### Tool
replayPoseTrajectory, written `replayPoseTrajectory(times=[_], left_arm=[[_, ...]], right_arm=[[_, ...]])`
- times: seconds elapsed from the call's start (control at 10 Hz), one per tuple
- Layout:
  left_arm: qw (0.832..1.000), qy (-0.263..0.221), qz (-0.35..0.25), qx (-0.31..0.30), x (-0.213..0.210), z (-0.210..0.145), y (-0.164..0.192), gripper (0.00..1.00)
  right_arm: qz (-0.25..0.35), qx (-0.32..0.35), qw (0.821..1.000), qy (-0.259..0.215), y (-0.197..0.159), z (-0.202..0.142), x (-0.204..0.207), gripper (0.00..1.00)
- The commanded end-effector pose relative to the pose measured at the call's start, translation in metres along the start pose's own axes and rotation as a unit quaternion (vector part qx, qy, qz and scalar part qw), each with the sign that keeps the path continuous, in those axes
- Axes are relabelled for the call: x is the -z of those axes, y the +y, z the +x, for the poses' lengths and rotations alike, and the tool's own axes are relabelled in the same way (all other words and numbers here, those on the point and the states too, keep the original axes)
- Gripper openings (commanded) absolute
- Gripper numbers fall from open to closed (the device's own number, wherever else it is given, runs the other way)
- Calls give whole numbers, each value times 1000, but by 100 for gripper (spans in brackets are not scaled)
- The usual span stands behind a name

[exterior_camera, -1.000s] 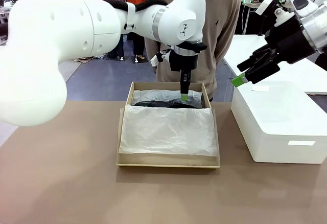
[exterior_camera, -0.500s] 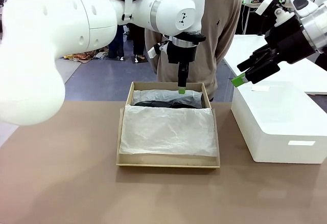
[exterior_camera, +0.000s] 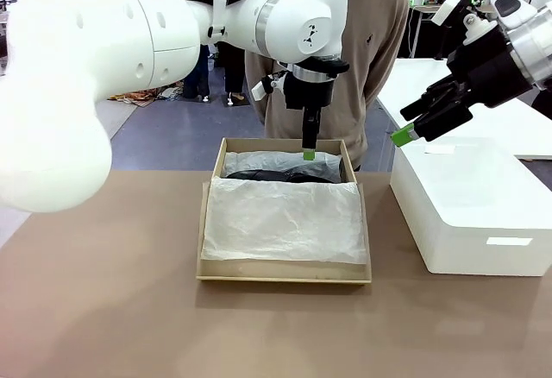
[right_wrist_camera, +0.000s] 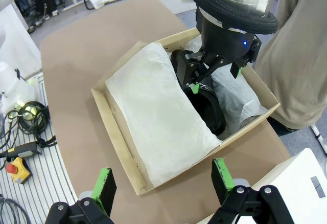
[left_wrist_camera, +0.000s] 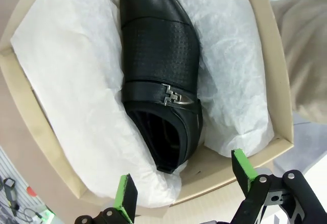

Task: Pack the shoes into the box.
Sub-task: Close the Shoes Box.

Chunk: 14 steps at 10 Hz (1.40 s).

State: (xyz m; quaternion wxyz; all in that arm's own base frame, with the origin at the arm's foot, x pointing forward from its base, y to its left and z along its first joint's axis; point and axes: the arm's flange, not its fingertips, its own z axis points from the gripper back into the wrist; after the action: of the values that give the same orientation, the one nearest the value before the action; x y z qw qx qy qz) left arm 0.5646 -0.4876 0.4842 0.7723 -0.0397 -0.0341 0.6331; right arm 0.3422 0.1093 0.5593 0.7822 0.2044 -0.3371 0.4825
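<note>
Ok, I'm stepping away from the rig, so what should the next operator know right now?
Left fingers: open, empty, hovering over the plain brown cardboard shoebox.
Right fingers: open, empty, raised near the smooth white box.
A glossy black leather buckled shoe lies in the shoebox's white tissue paper; whether its mate is beside it, I cannot tell.
Left to do: confirm both shoes are in, fold tissue over, close the box.

shoe (left_wrist_camera: 161,65) glossy black, mid panel with a fine perforated dot pattern, buckle (left_wrist_camera: 173,99) silver. box (exterior_camera: 285,272) plain brown cardboard, tissue (exterior_camera: 285,218) crinkled white, table (exterior_camera: 129,309) flat tan. left gripper (left_wrist_camera: 184,180) and right gripper (right_wrist_camera: 163,179) black with green pads (left_wrist_camera: 126,191), side box (exterior_camera: 466,214) smooth white.
</note>
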Motion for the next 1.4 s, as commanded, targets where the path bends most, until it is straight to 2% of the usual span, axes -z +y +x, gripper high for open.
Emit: replayPoseTrajectory(times=[0.0,0.3,0.5,0.7,1.0,1.1,1.2,1.3], left_arm=[[1000,-1,0,-2,-2,1,1,100],[1000,0,0,0,0,0,0,100],[993,-14,9,121,-28,25,16,100],[971,-22,40,234,-56,60,31,100],[900,-2,70,430,-96,124,61,100],[865,22,67,496,-107,147,71,100],[838,27,74,541,-113,169,77,100],[800,23,72,595,-116,189,85,100]], right_arm=[[9,-9,1000,-15,-3,0,1,100],[9,-9,1000,-15,-3,0,1,100],[9,-9,1000,-15,-3,0,1,100],[9,-9,1000,-15,-3,0,1,100],[9,-9,1000,-15,-3,0,1,100],[9,-9,1000,-15,-3,0,1,100],[9,-9,1000,-15,-3,0,1,100],[9,-9,1000,-15,-3,0,1,100]])
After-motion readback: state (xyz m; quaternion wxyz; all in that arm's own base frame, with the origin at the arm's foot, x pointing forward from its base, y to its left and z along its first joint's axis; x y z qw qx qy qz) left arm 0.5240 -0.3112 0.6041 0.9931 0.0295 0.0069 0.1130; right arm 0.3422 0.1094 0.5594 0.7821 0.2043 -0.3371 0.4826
